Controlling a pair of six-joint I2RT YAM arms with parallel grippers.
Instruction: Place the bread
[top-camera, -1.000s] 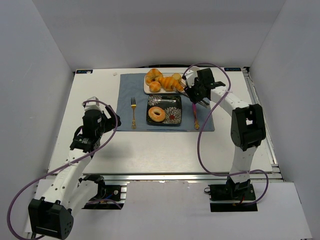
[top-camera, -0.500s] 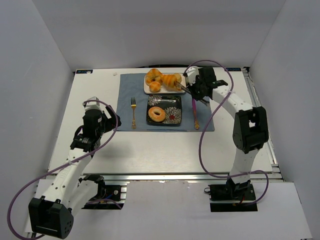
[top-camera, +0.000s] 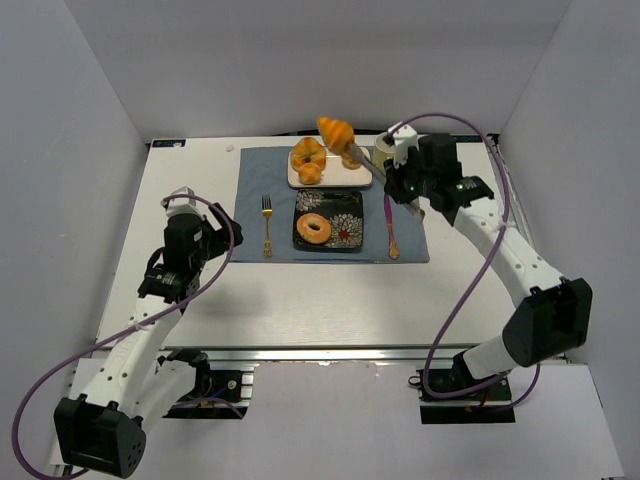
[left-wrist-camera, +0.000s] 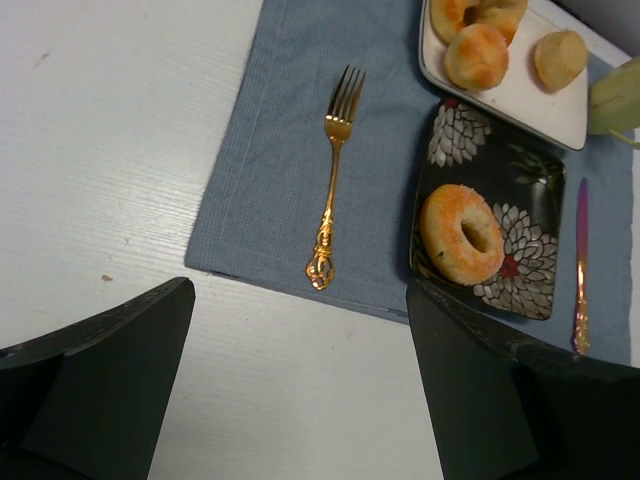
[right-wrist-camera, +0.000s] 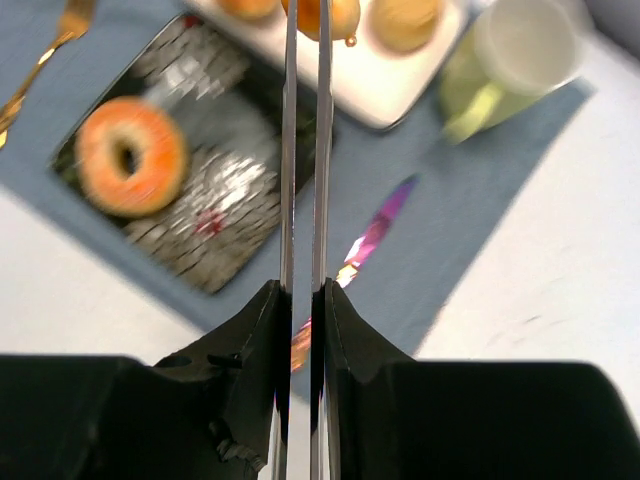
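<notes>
White table (top-camera: 300, 300) — a blue placemat (top-camera: 255, 180) lies flat across its far middle.

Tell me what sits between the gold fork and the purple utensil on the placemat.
The black flowered plate with a doughnut on it lies between fork and purple utensil, clearest in the left wrist view.

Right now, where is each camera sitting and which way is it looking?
Top external: high behind the arms, looking down at the table; the left arm and right arm show.
Left wrist: on the left arm, looking down at the fork and donut; its open dark fingers frame the bottom.
Right wrist: on the right arm, looking down along the tongs that the right gripper clamps.
Shared: all three see the donut on the black plate.
</notes>
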